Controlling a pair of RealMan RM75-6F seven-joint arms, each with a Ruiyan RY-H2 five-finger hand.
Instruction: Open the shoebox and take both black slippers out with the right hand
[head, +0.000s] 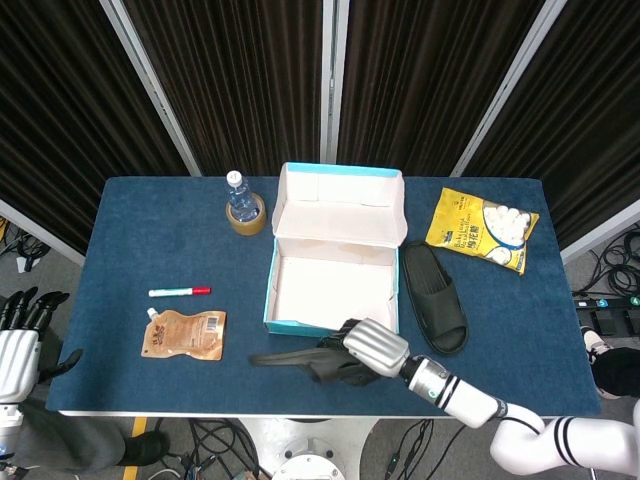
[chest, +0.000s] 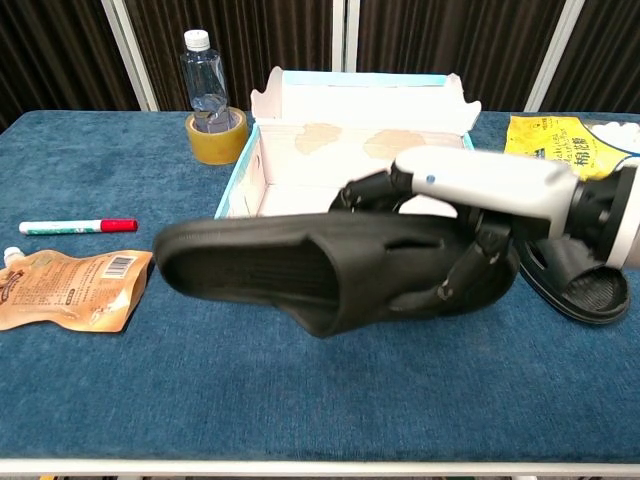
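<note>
The turquoise shoebox (head: 334, 262) (chest: 262, 160) stands open in the middle of the table, lid tipped back, white inside bare. My right hand (head: 372, 349) (chest: 470, 215) grips one black slipper (head: 300, 360) (chest: 310, 270) by its strap, holding it sideways in front of the box near the table's front edge. The other black slipper (head: 435, 311) (chest: 575, 275) lies on the cloth right of the box. My left hand (head: 18, 345) hangs off the table's left edge, fingers apart, holding nothing.
A water bottle (head: 238, 196) (chest: 204, 75) stands in a tape roll (head: 247, 217) at the back left. A red-capped marker (head: 180, 291) (chest: 77, 226) and a brown pouch (head: 185, 334) (chest: 68, 288) lie at the left. A yellow snack bag (head: 482, 228) (chest: 570, 148) sits at the back right.
</note>
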